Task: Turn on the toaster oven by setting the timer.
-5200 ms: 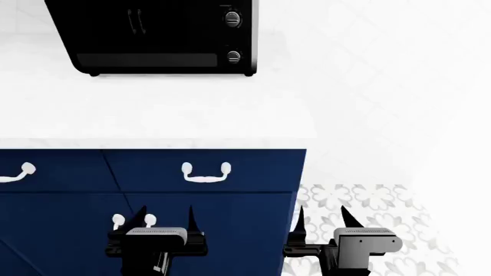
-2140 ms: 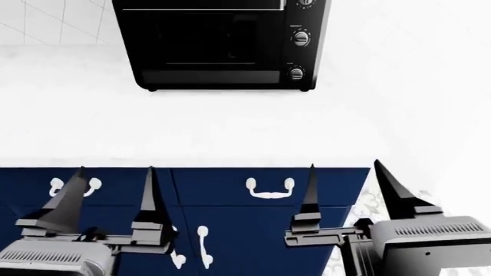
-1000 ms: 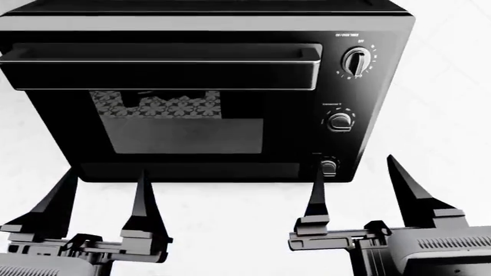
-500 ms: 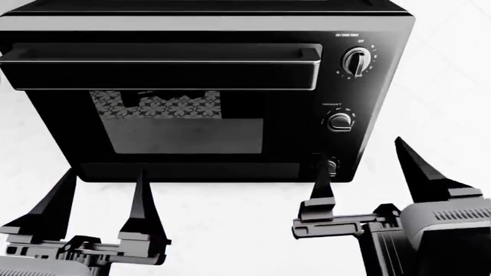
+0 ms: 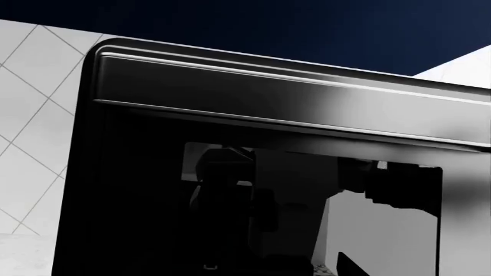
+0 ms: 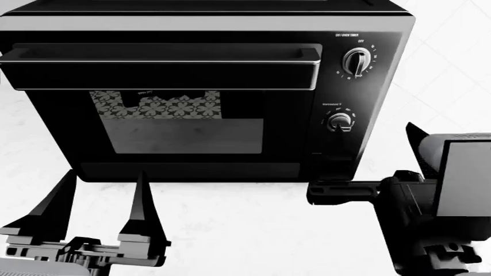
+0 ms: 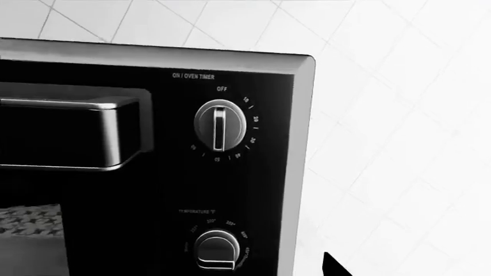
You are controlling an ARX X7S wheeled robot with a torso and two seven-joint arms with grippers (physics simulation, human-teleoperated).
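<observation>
**Approach to timer dial, pointer at OFF**

The table [image 6: 230, 230] carries the toaster oven [image 6: 192, 132], which stands at its far side with door and control panel facing the robot. The oven's long axis runs left to right, and the wide bar handle [image 6: 161, 66] lies along it across the top of the door.

Right arm: raised beside the oven's right front corner, the wrist camera looking straight at the control column. Judged to be lining up on the top dial. The right tool [image 6: 349, 191] is seen mostly edge-on in the head view; spread or clenched, cannot tell.

Left tool [image 6: 100, 207]: low and near, in front of the door, fingers apart and holding nothing. Judged parked, out of the way.

The timer [image 7: 220, 125] is the top dial of the column, right of the handle end. Its bar pointer stands upright, aimed at "OFF" above it, so the oven is not yet on. The temperature dial [image 7: 216, 248] sits below it, its pointer lying roughly level.

Nothing touches either dial.
</observation>
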